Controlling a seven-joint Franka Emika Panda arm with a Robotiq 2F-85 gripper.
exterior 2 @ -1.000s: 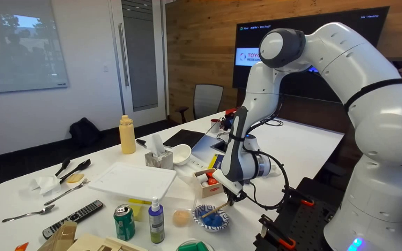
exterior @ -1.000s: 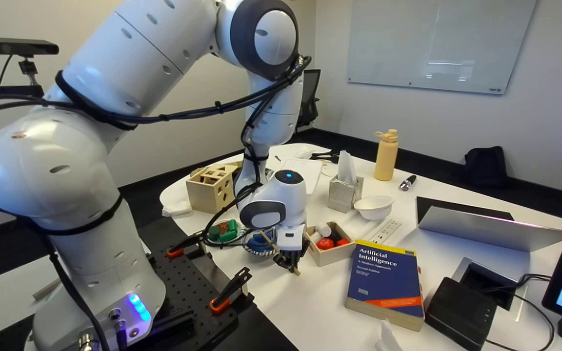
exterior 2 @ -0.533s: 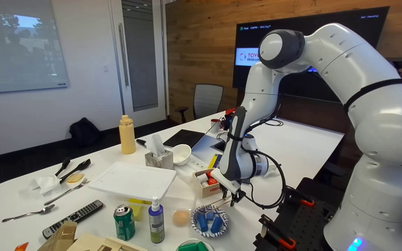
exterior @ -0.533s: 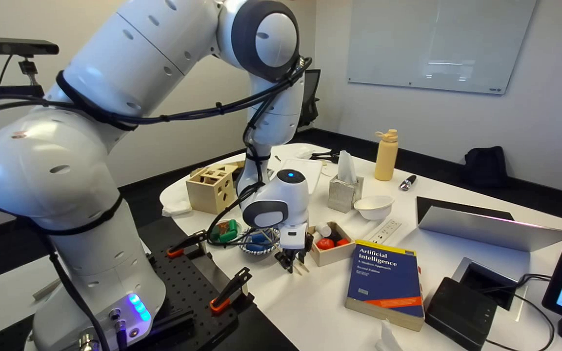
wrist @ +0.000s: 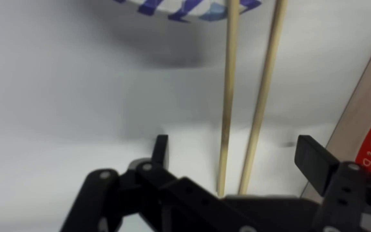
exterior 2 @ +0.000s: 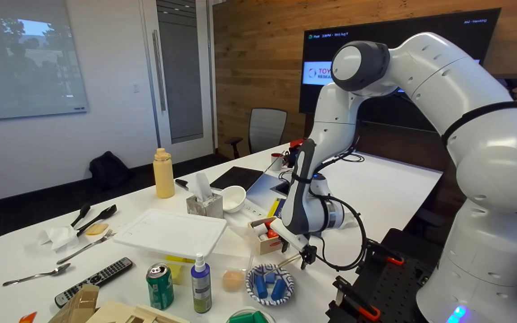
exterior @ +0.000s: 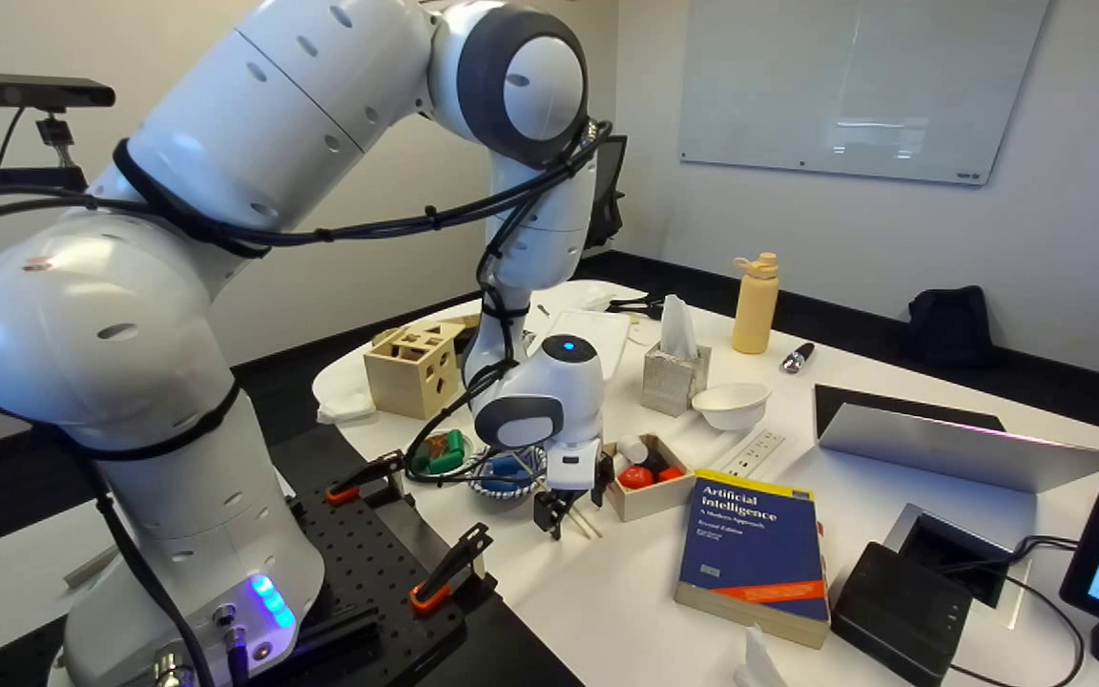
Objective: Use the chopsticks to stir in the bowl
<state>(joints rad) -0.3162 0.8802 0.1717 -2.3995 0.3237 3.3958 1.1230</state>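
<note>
My gripper (wrist: 233, 140) stands wide open above the table, its fingers (wrist: 314, 161) apart on either side of two thin wooden chopsticks (wrist: 229, 80). Neither finger touches them. The chopsticks lie side by side, slightly spread; their far ends reach over the rim of the blue-and-white patterned bowl (exterior 2: 268, 301). Several blue pieces (exterior 2: 278, 289) sit inside it. In an exterior view the chopsticks (exterior: 585, 521) slope down toward the white table beneath the gripper (exterior: 576, 513). The wrist view shows just the bowl's edge (wrist: 179, 8).
A small wooden box (exterior: 650, 501) with red and white pieces stands close beside the gripper. Near the bowl are a dish with green pieces (exterior: 454, 448), a round beige item (exterior 2: 233, 280) and a spray bottle (exterior 2: 201, 289). A thick blue book (exterior: 755, 549) lies further along.
My gripper has opened from a grip on the chopsticks, which have dropped and spread apart. The blue pieces have settled separately in the bowl. The arm has shifted only slightly.
</note>
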